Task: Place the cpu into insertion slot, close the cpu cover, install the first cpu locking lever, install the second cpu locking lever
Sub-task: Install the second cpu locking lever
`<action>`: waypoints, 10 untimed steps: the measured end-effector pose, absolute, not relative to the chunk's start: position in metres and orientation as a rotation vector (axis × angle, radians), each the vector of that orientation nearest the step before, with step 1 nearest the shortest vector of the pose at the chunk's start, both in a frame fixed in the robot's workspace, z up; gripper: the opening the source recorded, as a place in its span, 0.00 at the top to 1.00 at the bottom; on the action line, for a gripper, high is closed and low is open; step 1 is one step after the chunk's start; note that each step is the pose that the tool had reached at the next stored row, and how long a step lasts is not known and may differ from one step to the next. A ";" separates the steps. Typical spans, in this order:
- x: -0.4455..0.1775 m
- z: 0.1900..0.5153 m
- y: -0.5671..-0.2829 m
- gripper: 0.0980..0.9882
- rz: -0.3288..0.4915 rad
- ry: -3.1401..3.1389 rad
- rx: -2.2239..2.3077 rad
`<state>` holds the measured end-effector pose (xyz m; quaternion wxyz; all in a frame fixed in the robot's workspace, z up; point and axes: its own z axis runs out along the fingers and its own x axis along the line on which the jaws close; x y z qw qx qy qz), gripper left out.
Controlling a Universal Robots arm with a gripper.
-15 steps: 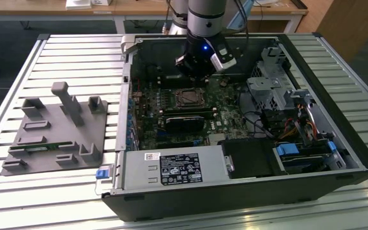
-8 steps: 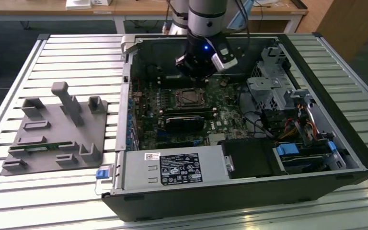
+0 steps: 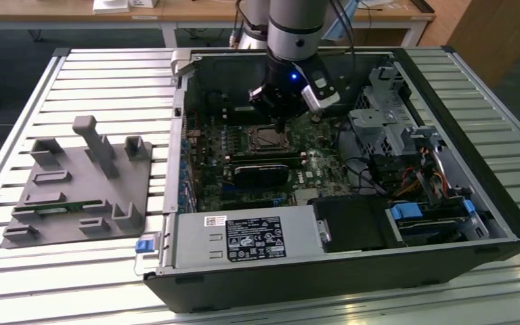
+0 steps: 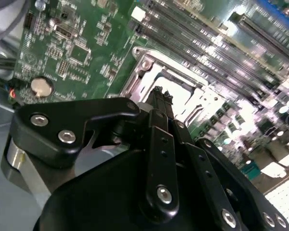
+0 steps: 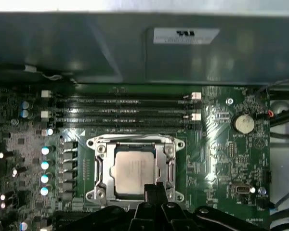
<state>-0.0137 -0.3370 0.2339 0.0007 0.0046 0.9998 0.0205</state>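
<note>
The robot arm reaches down into an open computer case that lies on a slatted metal table. The gripper hangs just above the insertion slot, near the middle of the green board inside the case.

In the first wrist view the cpu sits flat in the insertion slot, with its silver top facing up. The cpu cover is down around it, and the chip shows through the hole in the middle of the cover. The black fingers come to a point right at the edge of the cover. In the second wrist view the fingers are pressed close together, with nothing between them, and their tips are over the shiny metal frame of the slot.

Long black memory slots run beside the slot, toward the case wall. A round silver battery sits on the board off to one side.

A grey holder block rests on the table, near its edge at the exterior view's left
</note>
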 end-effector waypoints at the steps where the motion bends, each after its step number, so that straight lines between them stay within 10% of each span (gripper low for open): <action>1: -0.013 0.234 -0.338 0.99 0.065 3.144 0.014; 10: -0.013 0.234 -0.354 0.99 0.066 3.149 0.015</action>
